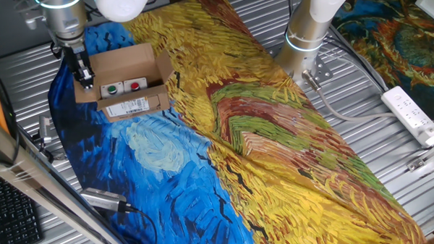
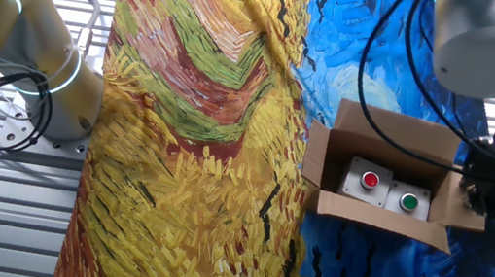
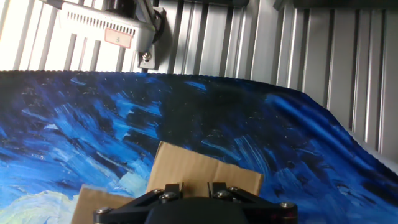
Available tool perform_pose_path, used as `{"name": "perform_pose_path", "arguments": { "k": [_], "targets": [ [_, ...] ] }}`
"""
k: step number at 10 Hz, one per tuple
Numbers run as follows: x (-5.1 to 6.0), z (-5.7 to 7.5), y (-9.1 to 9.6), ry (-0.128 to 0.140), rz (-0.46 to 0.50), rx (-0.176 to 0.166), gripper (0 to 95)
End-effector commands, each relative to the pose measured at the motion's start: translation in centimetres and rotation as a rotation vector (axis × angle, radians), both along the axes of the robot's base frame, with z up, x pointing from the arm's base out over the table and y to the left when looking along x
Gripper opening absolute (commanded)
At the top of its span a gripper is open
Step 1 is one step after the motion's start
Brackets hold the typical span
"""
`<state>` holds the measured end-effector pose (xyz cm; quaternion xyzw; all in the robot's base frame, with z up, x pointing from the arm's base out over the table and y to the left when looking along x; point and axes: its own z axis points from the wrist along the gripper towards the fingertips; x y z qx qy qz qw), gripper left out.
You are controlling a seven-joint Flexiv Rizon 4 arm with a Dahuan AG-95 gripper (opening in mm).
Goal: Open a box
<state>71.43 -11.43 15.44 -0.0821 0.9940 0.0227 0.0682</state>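
- The box (image 1: 128,83) sits on the blue part of the painted cloth (image 1: 274,153) over the tabletop, near the arm's corner
- Its flaps are already folded out; a device with a red and a green button (image 2: 386,187) shows inside
- The gripper (image 1: 84,77) is at one outer flap (image 3: 202,174), fingers apparently over its flat face
- By my reckoning the opening is nearly done: only moving away remains
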Motion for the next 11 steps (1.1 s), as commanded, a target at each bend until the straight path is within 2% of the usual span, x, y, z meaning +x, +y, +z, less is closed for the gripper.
{"name": "perform_pose_path", "arguments": {
  "k": [1, 5, 11],
  "targets": [
    [0.2, -0.4, -0.1, 0.000, 0.001, 0.003, 19.0],
    [0.7, -1.3, -0.5, 0.002, 0.003, 0.009, 19.0],
    [1.3, -2.4, -0.6, 0.019, -0.026, 0.030, 19.0]
  ]
}}
